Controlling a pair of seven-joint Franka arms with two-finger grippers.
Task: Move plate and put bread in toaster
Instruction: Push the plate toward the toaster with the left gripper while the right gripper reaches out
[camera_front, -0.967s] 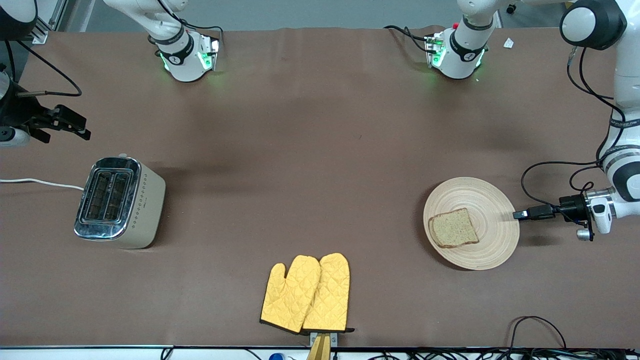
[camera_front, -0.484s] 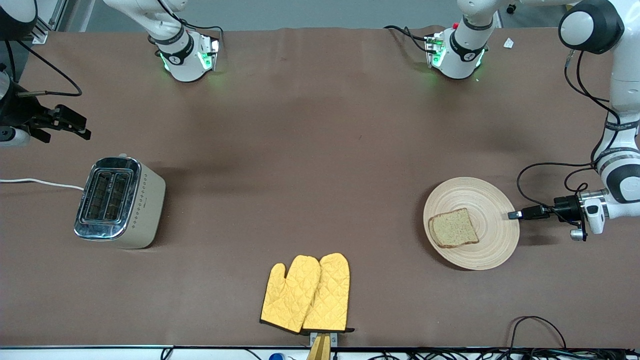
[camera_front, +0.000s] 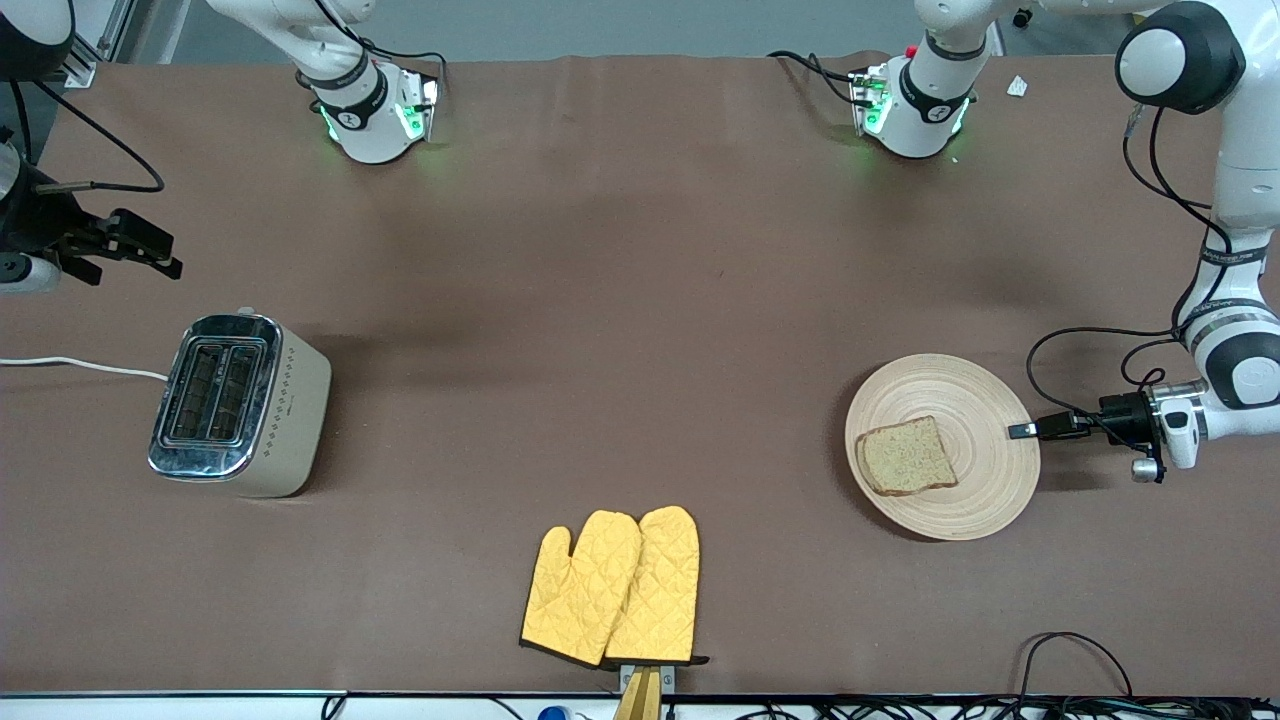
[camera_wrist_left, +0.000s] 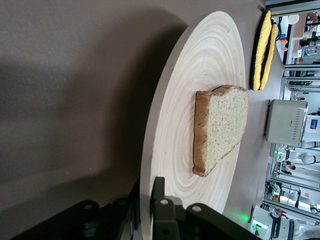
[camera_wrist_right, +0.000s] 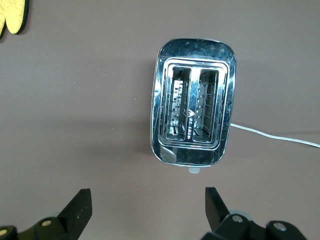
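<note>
Left hand (camera_front: 1022, 431) sits at the plate (camera_front: 985, 490) rim toward the left arm's end of the counter (camera_front: 640, 300), fingers (camera_wrist_left: 159, 210) closed on the rim, one above, one below. Bread (camera_front: 906, 457) lies flat on plate, apart from that hand. Right hand (camera_wrist_right: 145, 207) hovers w/ fingers wide apart near the toaster (camera_front: 238, 404), waiting; both slots empty. Toaster cord (camera_front: 80, 366) cut off at frame edge. Yellow oven mitts (camera_front: 612, 586) lie nearer the front camera than the plate.

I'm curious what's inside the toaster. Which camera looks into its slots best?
The right wrist view: it looks straight down into both slots of the toaster, showing the wire racks. The front view shows the toaster smaller, slots dark. The left wrist view catches only its patterned side, far off.
</note>
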